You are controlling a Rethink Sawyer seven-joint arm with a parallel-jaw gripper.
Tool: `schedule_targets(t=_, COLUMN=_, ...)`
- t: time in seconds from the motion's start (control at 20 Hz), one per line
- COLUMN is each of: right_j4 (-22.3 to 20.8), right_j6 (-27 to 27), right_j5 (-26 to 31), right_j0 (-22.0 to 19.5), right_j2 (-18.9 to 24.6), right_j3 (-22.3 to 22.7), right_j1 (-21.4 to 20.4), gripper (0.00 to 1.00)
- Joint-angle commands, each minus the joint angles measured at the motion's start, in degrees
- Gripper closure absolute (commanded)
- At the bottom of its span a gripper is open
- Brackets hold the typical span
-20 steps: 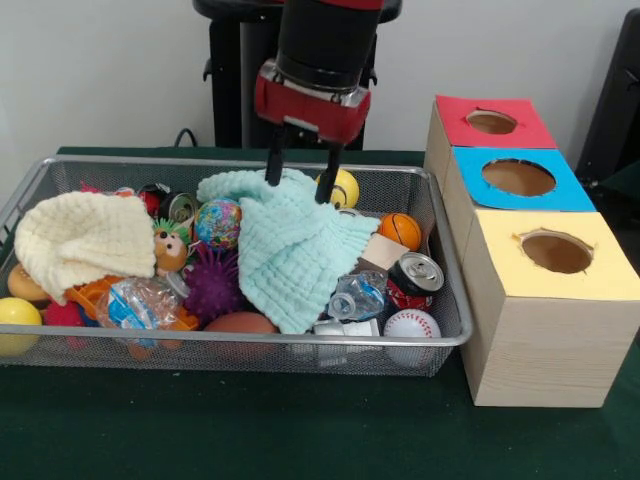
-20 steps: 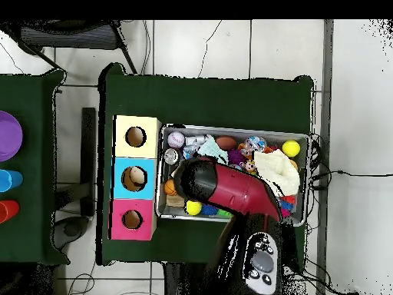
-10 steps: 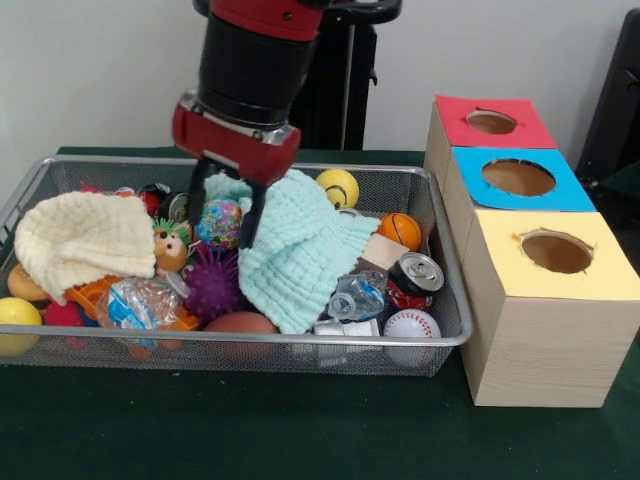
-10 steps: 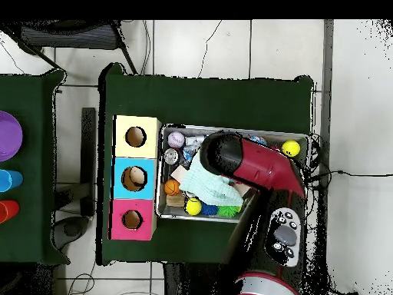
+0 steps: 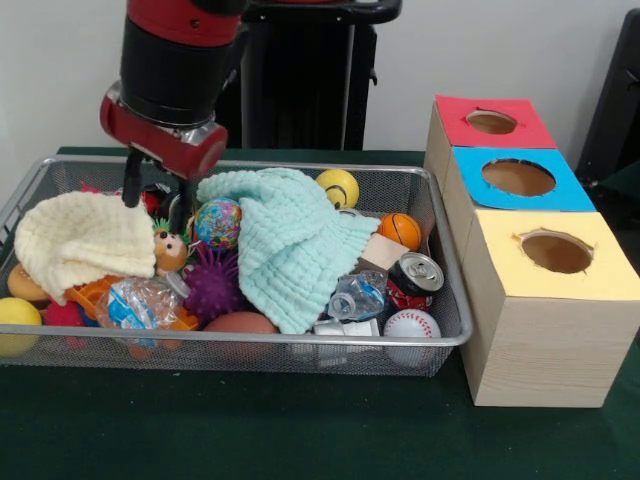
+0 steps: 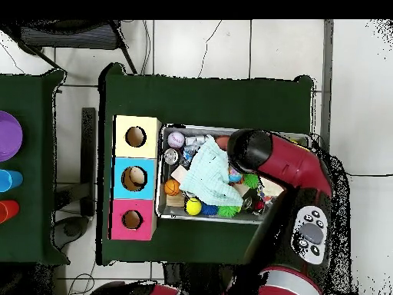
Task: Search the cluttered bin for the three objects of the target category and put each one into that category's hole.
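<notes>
My gripper (image 5: 153, 203) hangs open in the left part of the wire bin (image 5: 250, 338), its fingers just above the right edge of the cream cloth (image 5: 85, 240) and an orange-faced toy (image 5: 170, 250). Nothing is held. A mint cloth (image 5: 290, 245) lies draped over the middle of the clutter. Around it are a yellow smiley ball (image 5: 338, 187), a small basketball (image 5: 400, 230), a baseball (image 5: 411, 325), a globe-patterned ball (image 5: 218, 222), a purple spiky ball (image 5: 212, 283), a soda can (image 5: 413, 277) and a crushed bottle (image 5: 358, 295). In the overhead view the arm (image 6: 280, 165) hides the gripper.
Three wooden boxes with round holes stand right of the bin: red-topped (image 5: 490, 122), blue-topped (image 5: 518, 178), yellow-topped (image 5: 556, 252). A brown football (image 5: 240, 324) and a yellow ball (image 5: 18, 320) lie along the bin's front. Overhead, the mint cloth (image 6: 206, 175) lies beside the arm.
In the front view the gripper has swept left, from over the mint cloth to the cream cloth's edge. The mint cloth has not moved, and the smiley ball shows more.
</notes>
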Motion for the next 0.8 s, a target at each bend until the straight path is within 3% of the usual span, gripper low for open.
schedule_targets(t=0.05, right_j4=-0.5, right_j6=11.6, right_j5=11.8, right_j0=-1.0, right_j2=-1.0, right_j3=5.0, right_j1=3.5, gripper=0.0)
schedule_targets(t=0.15, right_j4=-0.5, right_j6=11.4, right_j5=14.5, right_j0=-1.1, right_j2=-1.1, right_j3=6.3, right_j1=3.5, gripper=0.0)
schedule_targets(t=0.3, right_j4=0.3, right_j6=11.3, right_j5=13.9, right_j0=-1.6, right_j2=-0.5, right_j3=8.7, right_j1=2.9, gripper=0.0)
schedule_targets(t=0.5, right_j4=2.8, right_j6=12.3, right_j5=7.8, right_j0=-2.9, right_j2=2.0, right_j3=10.5, right_j1=2.8, gripper=0.0)
schedule_targets(t=0.8, right_j4=6.8, right_j6=13.8, right_j5=5.1, right_j0=-3.3, right_j2=4.4, right_j3=11.6, right_j1=1.7, gripper=0.0)
